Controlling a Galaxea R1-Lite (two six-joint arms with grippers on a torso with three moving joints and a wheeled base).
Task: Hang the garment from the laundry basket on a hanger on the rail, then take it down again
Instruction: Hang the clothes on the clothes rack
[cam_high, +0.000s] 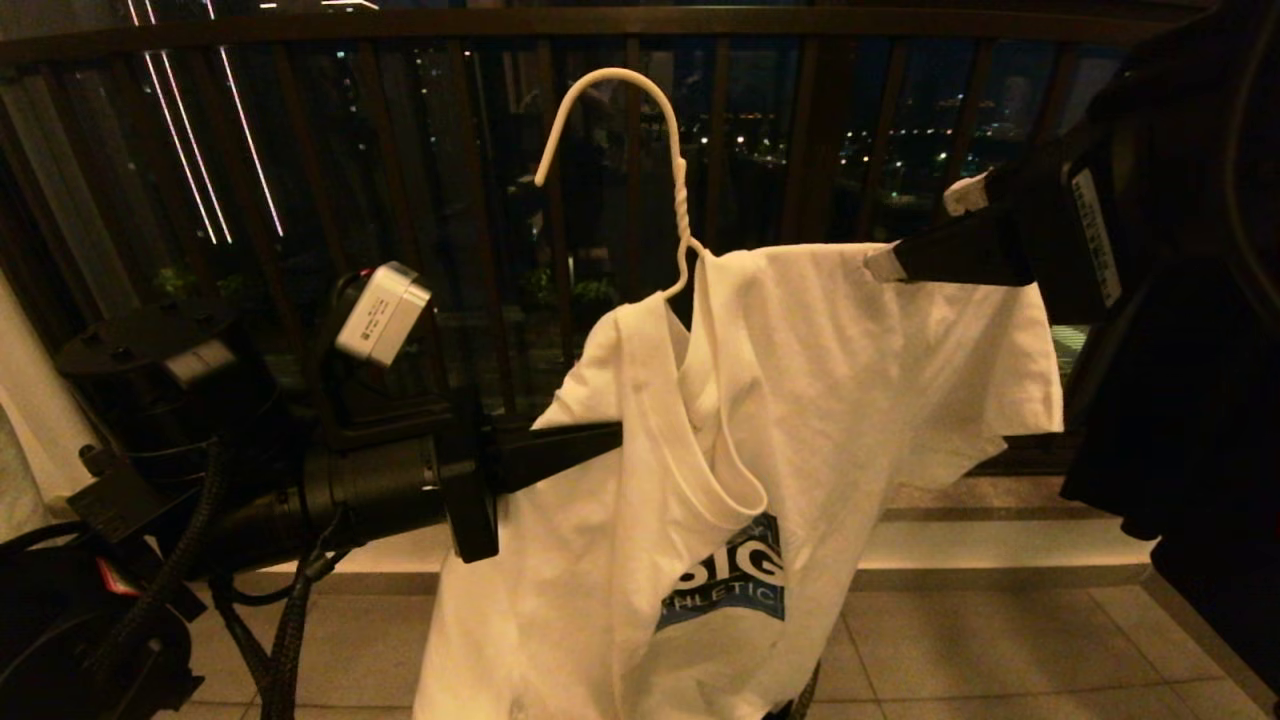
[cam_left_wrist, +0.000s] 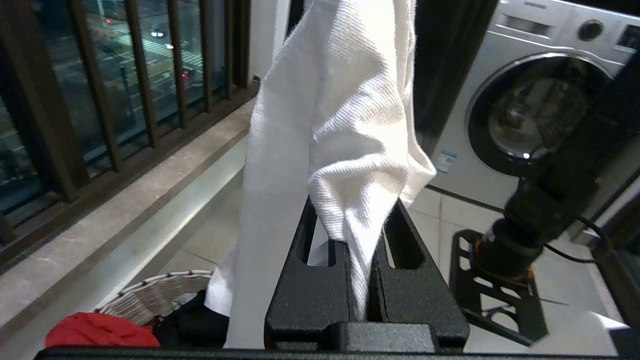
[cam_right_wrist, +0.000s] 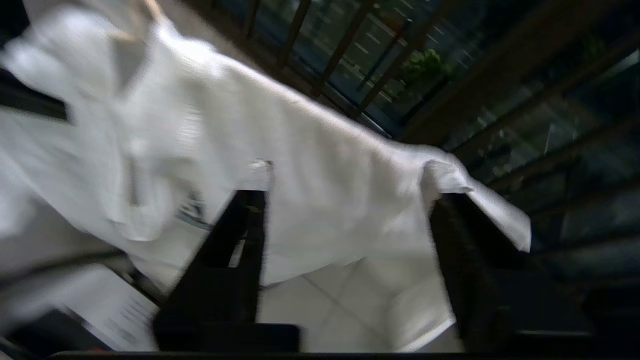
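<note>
The garment (cam_high: 800, 380), a white T-shirt with a dark blue print, hangs in the air on the white wire hanger (cam_high: 620, 110), whose hook touches nothing. My left gripper (cam_high: 610, 436) comes in level from the left and is shut on a fold of the shirt's shoulder; the pinched cloth (cam_left_wrist: 350, 125) rises from between the fingers of that gripper (cam_left_wrist: 356, 235). My right gripper (cam_high: 925, 230) stands open at the shirt's other shoulder, the sleeve (cam_right_wrist: 350, 200) lying loose between its fingers (cam_right_wrist: 247, 210). The laundry basket (cam_left_wrist: 150, 297) stands on the floor below. The rail is out of view.
A dark brown railing of vertical bars (cam_high: 820, 130) runs behind the shirt above a pale stone ledge (cam_high: 1000, 545). A red cloth (cam_left_wrist: 100, 330) and a black cloth (cam_left_wrist: 190, 325) lie in the basket. A washing machine (cam_left_wrist: 525, 100) stands beyond the shirt. A dark mass (cam_high: 1180, 450) hangs at the right.
</note>
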